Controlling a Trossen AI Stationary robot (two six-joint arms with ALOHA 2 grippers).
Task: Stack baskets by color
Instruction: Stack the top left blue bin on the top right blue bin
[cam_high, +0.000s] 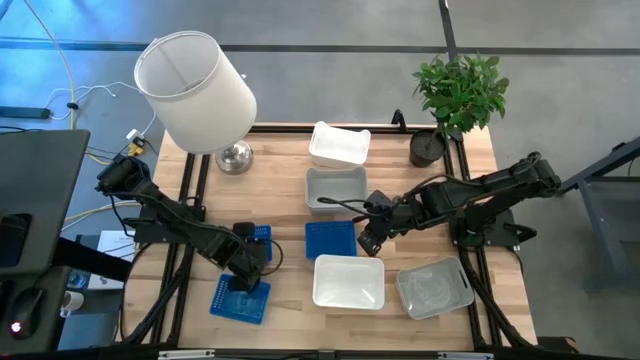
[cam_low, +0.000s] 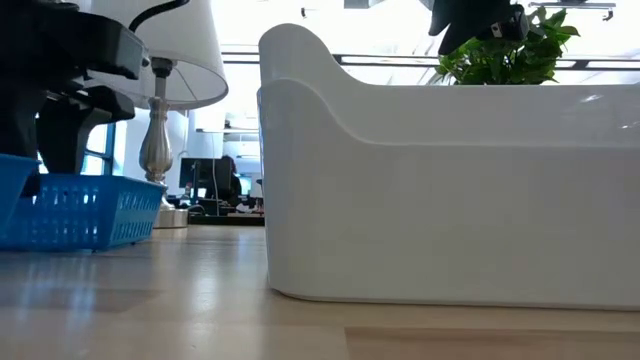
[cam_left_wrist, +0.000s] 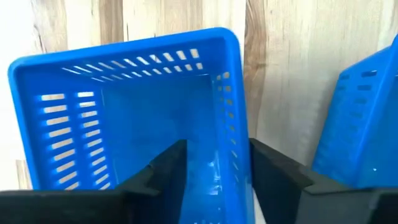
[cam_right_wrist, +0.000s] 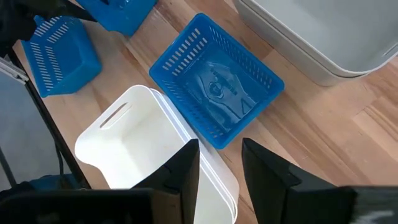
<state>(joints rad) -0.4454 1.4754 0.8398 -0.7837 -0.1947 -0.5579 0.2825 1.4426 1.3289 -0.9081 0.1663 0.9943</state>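
Table: a pale butcher-block wooden top (cam_high: 285, 200) on a black frame, seen from overhead, its planks running lengthwise with darker grain streaks.

Room: grey floor around the table; cables and a dark monitor at the left edge of the high view. The low view looks past the table to bright windows and desks with screens, where a person sits far off at centre left.

Lamp: a large white lampshade (cam_high: 195, 90) on a chrome base, upper left of the high view.

Plant: a leafy green plant (cam_high: 462, 90) in a black pot, upper right.

Baskets: blue ones at lower left (cam_high: 240, 298), beside the left arm (cam_high: 258, 240) and at centre (cam_high: 330, 240); white ones at upper centre (cam_high: 340, 145) and lower centre (cam_high: 348, 282); clear-grey ones at centre (cam_high: 336, 187) and lower right (cam_high: 433, 288).

Left gripper (cam_left_wrist: 217, 168): lower left of the high view, jaws straddling one wall of the lower-left blue basket; they are not yet clamped on it.

Right gripper (cam_right_wrist: 221, 158): centre right, hovering over the lower white basket, fingers parted and empty.

Writing: none legible; a faint moulded emblem marks the centre blue basket's floor.
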